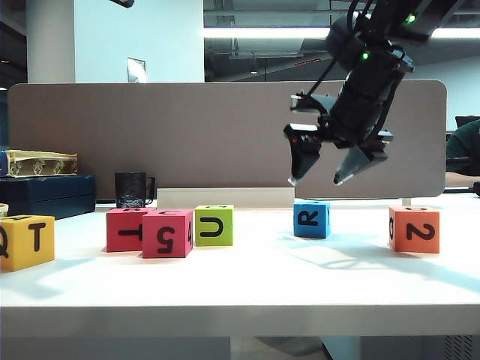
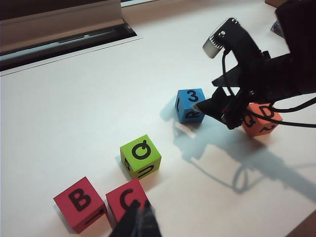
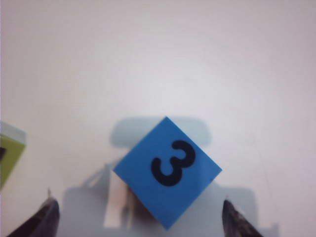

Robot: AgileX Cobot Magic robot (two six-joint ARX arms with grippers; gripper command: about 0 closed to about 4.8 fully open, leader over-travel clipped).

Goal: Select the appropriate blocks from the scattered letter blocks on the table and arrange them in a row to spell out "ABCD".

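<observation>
Our right gripper [image 1: 324,181] hangs with jaws spread wide and empty, the blue cube [image 3: 168,171] directly beneath, corner-on to the fingertips [image 3: 39,219]. Closing now would shut on air above the cube. A cube has no long axis; its 3 faces up. Our left gripper [image 2: 138,222], pinched together, hovers high above the table.
</observation>
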